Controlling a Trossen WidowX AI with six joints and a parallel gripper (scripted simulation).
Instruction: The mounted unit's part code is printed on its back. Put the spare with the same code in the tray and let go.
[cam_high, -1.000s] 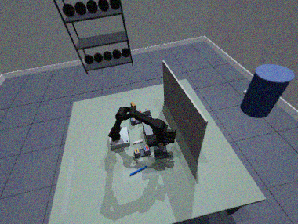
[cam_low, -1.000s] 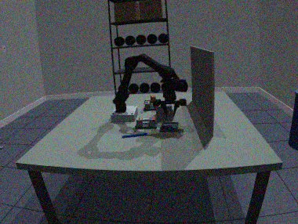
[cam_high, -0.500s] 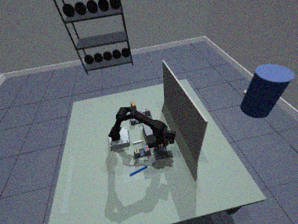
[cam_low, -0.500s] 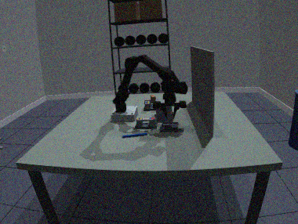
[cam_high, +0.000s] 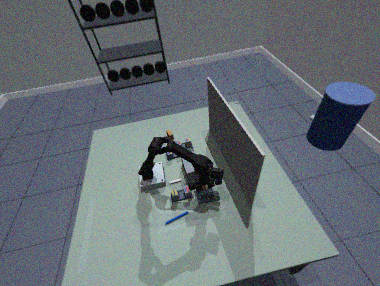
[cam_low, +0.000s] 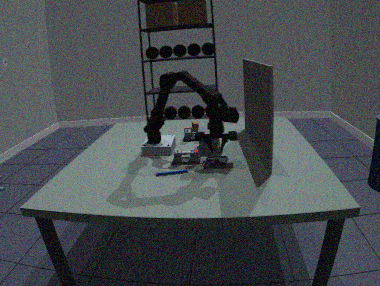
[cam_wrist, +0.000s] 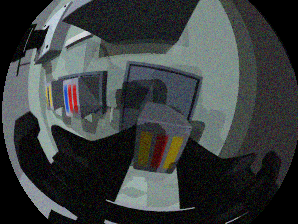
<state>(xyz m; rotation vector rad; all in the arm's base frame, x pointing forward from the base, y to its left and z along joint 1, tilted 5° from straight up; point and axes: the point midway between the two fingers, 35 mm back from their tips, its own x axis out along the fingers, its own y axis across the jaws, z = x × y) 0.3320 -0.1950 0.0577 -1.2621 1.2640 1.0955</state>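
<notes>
My gripper (cam_wrist: 158, 131) (cam_low: 215, 151) is shut on a grey spare block (cam_wrist: 161, 131) with yellow, red and yellow stripes. In the wrist view it hangs over the near part of the dark-rimmed tray (cam_wrist: 182, 92) (cam_low: 225, 165), whose visible floor holds only shadow. In the top view the arm partly hides the tray (cam_high: 212, 198). A second spare (cam_wrist: 71, 96) with blue and red stripes sits in a dark holder beside the tray, with a yellow-marked one (cam_wrist: 49, 96) further left. The mounted unit's printed code is not readable in any view.
An upright grey panel (cam_high: 232, 150) (cam_low: 257, 125) stands right of the arm. A blue pen-like stick (cam_high: 177, 218) (cam_low: 171, 173) lies on the table in front of the holder. An orange object (cam_high: 170, 134) (cam_low: 195, 126) stands at the back. The arm's pale base (cam_high: 156, 182) is at the left.
</notes>
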